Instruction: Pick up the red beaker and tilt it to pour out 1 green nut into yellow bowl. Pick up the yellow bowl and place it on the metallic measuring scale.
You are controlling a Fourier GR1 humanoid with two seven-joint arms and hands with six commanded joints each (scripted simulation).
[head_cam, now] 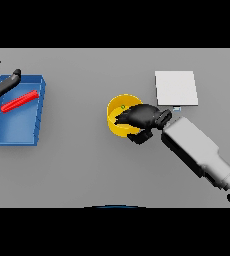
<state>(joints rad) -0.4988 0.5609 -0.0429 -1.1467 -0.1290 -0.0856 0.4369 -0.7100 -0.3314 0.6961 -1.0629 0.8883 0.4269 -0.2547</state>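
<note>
A yellow bowl [116, 111] stands near the table's middle with a small green nut [123, 107] inside it. My right hand [142, 117] lies over the bowl's right rim, fingers inside and thumb outside, still open around the rim. The metallic measuring scale [176, 88], a pale square plate, sits just behind and to the right of the bowl. The red beaker [19, 101] lies on its side in a blue tray [37, 120] at the far left. My left hand [3, 84] hovers over the tray's back left corner, fingers straight.
The blue tray occupies the table's left side. The right forearm [197, 150] stretches from the lower right toward the bowl.
</note>
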